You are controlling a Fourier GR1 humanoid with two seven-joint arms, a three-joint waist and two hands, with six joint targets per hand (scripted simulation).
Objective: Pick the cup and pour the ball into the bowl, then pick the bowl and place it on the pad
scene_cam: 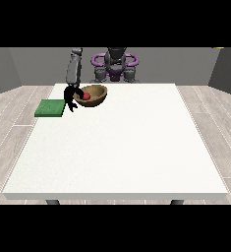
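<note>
The hand [70,97] at the view's left covers part of the bowl [95,95] rim; its finger placement is too small to tell. The ball [86,96] is partly hidden behind the bowl's near wall. The table [122,147] legs are cut off below. The robot's other hand is out of sight.

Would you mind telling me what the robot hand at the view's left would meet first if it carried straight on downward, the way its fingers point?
Probably the white table: the robot hand hangs between the green pad and the bowl, though depth is unclear.
</note>
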